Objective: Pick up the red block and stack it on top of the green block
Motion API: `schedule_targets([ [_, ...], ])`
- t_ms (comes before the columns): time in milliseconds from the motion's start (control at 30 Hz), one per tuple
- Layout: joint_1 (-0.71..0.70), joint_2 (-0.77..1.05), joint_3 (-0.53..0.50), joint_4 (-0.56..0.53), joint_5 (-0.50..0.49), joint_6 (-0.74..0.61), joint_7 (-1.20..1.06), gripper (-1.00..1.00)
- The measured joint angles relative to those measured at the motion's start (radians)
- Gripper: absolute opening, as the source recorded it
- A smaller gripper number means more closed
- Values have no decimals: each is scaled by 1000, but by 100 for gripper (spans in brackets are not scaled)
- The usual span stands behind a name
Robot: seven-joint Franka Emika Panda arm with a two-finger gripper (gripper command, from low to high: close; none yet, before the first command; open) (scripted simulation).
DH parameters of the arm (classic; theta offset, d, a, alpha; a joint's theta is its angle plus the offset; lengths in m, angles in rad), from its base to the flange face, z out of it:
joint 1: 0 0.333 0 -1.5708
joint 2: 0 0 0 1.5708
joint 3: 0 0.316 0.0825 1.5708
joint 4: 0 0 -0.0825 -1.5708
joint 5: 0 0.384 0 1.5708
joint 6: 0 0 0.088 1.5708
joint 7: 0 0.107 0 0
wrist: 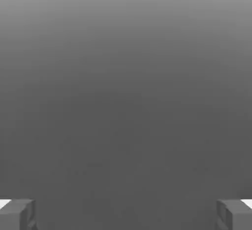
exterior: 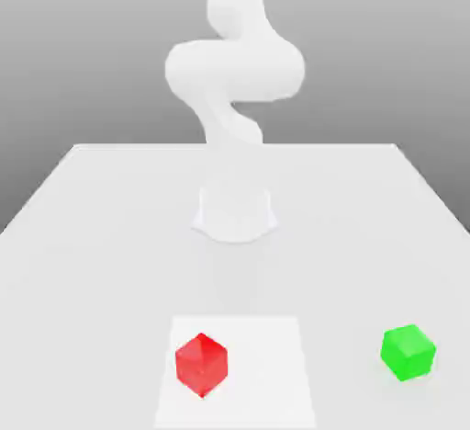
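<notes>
Red block [exterior: 202,364] on the table [exterior: 110,235] — nowhere between the wide-spread, empty pincer [wrist: 126,214] fingers.

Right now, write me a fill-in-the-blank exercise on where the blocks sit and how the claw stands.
The red cube block sits on a pale ____ patch. The green cube block lies toward the exterior view's ____. The two blocks are ____, not stacked. The claw has fingers spread ____.

Missing: square; right; apart; open

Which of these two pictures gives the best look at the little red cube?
The exterior view: the red block sits in plain sight on a pale square patch of the table, apart from the green block. The hand view looks past the tool's fingertips at plain grey.
</notes>
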Motion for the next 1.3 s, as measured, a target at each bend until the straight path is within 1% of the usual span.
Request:
schedule_targets([
  [267,-100,297,62,-114,-33,146,221,0],
  [500,-156,551,82,-212,-57,271,407,0],
  [600,-170,659,79,-254,-53,325,477,0],
  [700,-174,766,74,-297,-29,379,532,0],
  [767,-171,837,69,-303,-29,430,553,0],
  [900,-150,982,41,-286,-60,549,583,0],
  [933,-145,1007,35,-282,-67,571,588,-100],
  [1133,-143,1020,32,-281,-72,583,592,-100],
  [1200,-152,984,43,-286,-63,553,586,-100],
  [1300,-163,886,60,-301,-35,470,566,-100],
])
